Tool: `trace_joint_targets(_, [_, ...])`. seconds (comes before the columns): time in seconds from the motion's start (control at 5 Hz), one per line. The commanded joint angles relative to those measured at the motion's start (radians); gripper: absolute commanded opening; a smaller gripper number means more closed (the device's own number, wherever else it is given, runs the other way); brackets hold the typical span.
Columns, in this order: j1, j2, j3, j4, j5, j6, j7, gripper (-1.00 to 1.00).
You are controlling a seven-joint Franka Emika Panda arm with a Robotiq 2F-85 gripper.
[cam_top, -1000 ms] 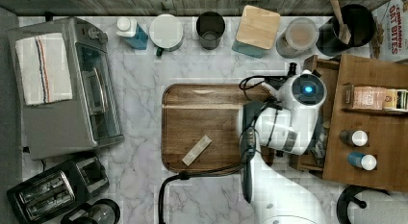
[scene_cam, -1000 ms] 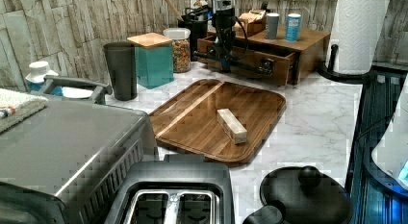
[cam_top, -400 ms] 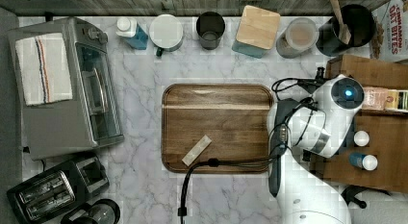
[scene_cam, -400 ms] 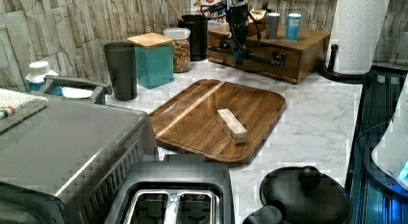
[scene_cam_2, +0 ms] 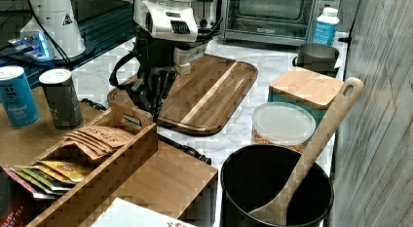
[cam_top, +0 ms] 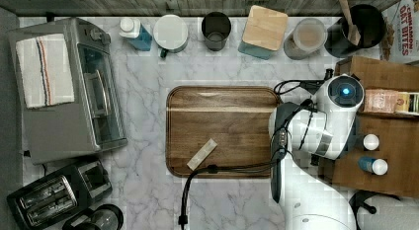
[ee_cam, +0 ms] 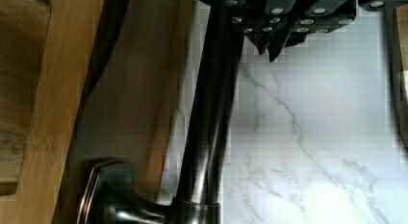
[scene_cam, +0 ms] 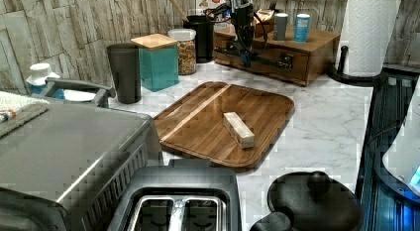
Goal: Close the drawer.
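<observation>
The drawer [scene_cam: 277, 71] is set in the front of the small wooden cabinet [scene_cam: 319, 42] on the bench [cam_top: 148, 200]. In the top view it is at 3 o'clock from the dark wooden tray [cam_top: 222, 126], under the robot arm. It looks pushed almost all the way in, and just a thin dark gap can be seen in the wrist view. The drawer is made of wood, so it is judged to be hard and stiff, not heavy, and not easy to break. It should slide straight in if it is pushed flat. The best spot to push is the middle of the dark metal handle [ee_cam: 207, 113] or the wood just behind it. The gripper [ee_cam: 270, 46] is right beside that handle. The fingers [ee_cam: 279, 43] look pressed together, and nothing is held between them.
</observation>
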Motion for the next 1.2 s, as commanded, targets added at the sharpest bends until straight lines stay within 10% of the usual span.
trace_joint_targets(0.2, [-0.095, -0.049, -0.22, 0.107, -0.019, -0.001, 0.027, -1.0])
trace_joint_targets(1.2, [-0.103, -0.05, -0.211, 0.107, -0.023, -0.002, 0.029, -1.0])
